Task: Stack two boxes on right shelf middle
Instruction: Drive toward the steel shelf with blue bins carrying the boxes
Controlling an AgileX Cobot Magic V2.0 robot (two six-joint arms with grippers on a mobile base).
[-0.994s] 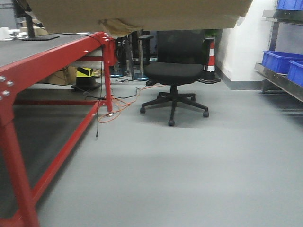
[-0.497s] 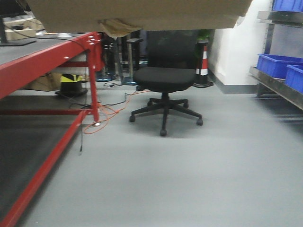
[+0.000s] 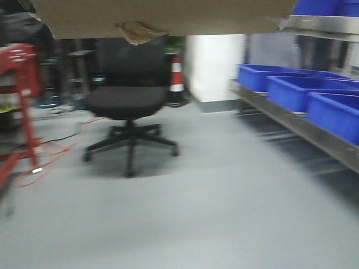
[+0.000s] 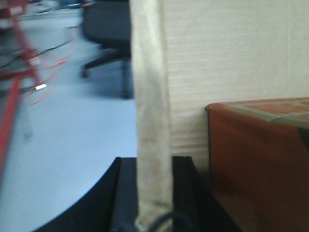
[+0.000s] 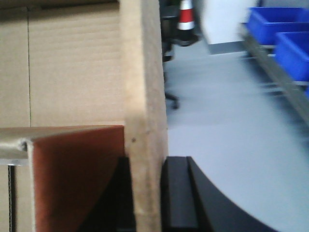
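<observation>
A brown cardboard box [image 3: 168, 17] fills the top of the front view, seen from below, with torn tape [image 3: 137, 31] hanging from it. My left gripper [image 4: 153, 162] is shut on the edge of its left cardboard wall [image 4: 152, 87]. My right gripper [image 5: 147, 162] is shut on the edge of its right wall [image 5: 144, 87]. Between the walls sits a second, reddish-brown box, seen in the left wrist view [image 4: 260, 164] and the right wrist view [image 5: 77, 179]. The right shelf [image 3: 303, 126] has shiny steel levels at the right; its lower visible level carries blue bins.
Three blue bins [image 3: 291, 89] stand on the steel shelf level, and another level [image 3: 325, 22] runs above. A black office chair [image 3: 129, 101] and a striped cone [image 3: 176, 75] stand ahead on the grey floor. A red table frame [image 3: 22, 78] with orange cable is at the left.
The view has swung to the right: the red table and chair slid left, and the shelf with blue bins came further into view. Both grippers still hold the box.
</observation>
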